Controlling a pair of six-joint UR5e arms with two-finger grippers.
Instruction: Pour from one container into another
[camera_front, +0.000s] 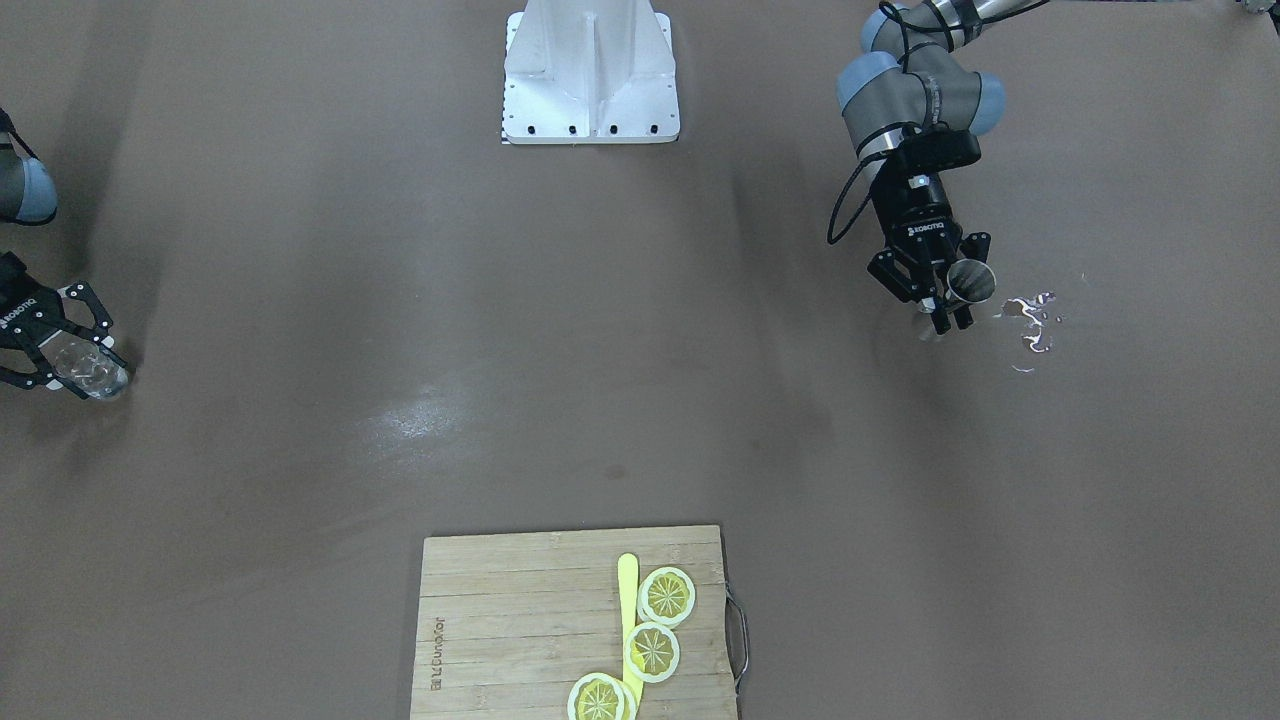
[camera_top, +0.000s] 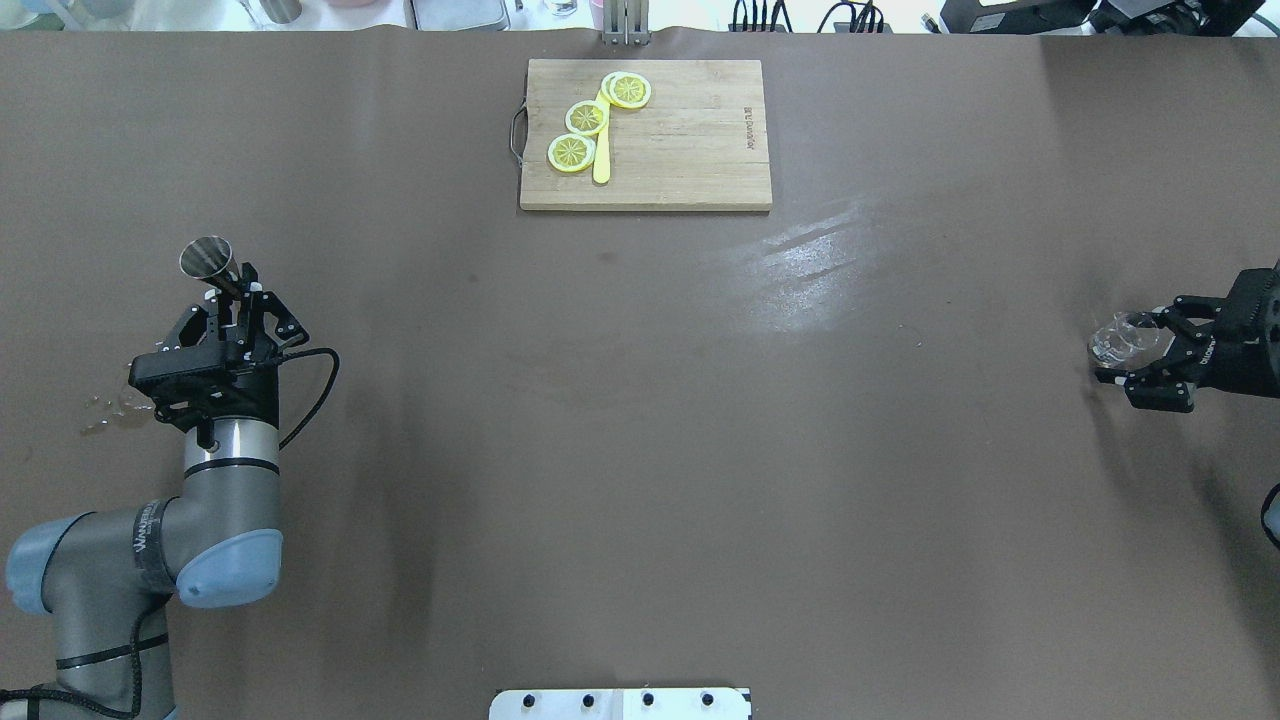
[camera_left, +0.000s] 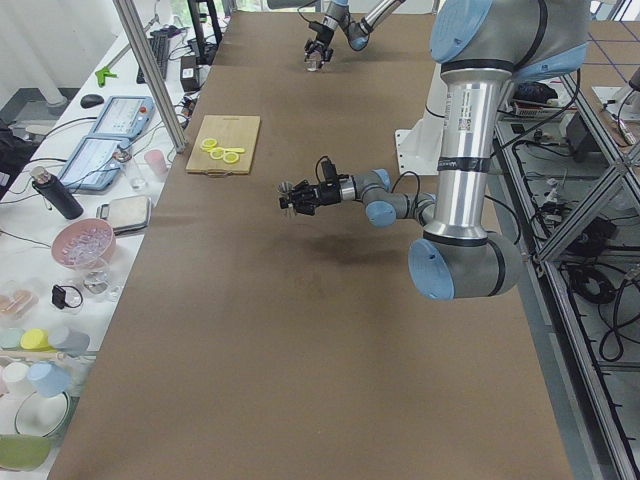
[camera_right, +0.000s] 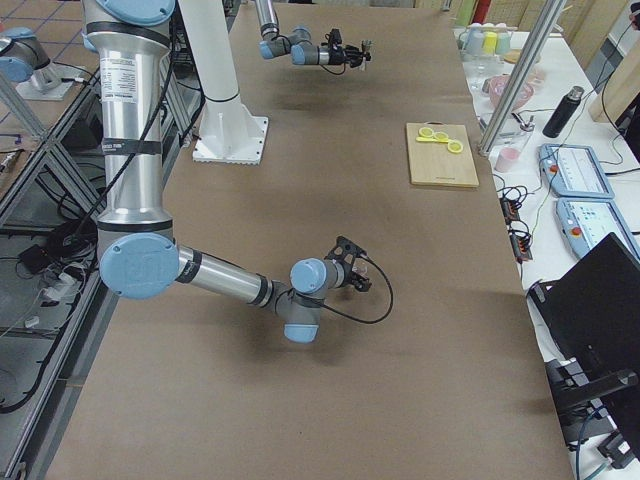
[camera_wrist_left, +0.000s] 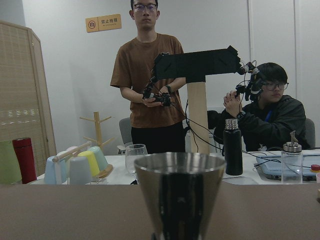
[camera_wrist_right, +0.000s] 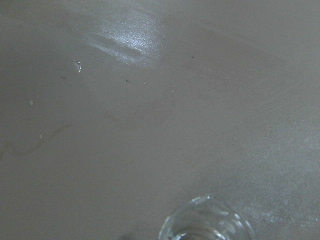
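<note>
Brown tabletop (camera_top: 640, 450) seen across its full width, with operators' benches beyond its edges. The left jaws are closed on the narrow waist of the metal jigger (camera_top: 207, 258). The jigger is held upright and, judging by the shadow beneath it in the side view, is clear of the surface. Its contents cannot be seen. The right jaws are opening around the clear glass tumbler (camera_top: 1120, 338) at the opposite end, and whether it rests on the surface cannot be told. A small wet patch (camera_front: 1030, 322) lies on the tabletop near the left jaws. A wooden cutting board (camera_top: 690, 150) bearing lemon slices (camera_top: 586, 118) sits at the far middle edge, well apart from both vessels. Step in hand, as judged: the tumbler is being released and the jigger is still gripped. The next move calls for letting both vessels go.
</note>
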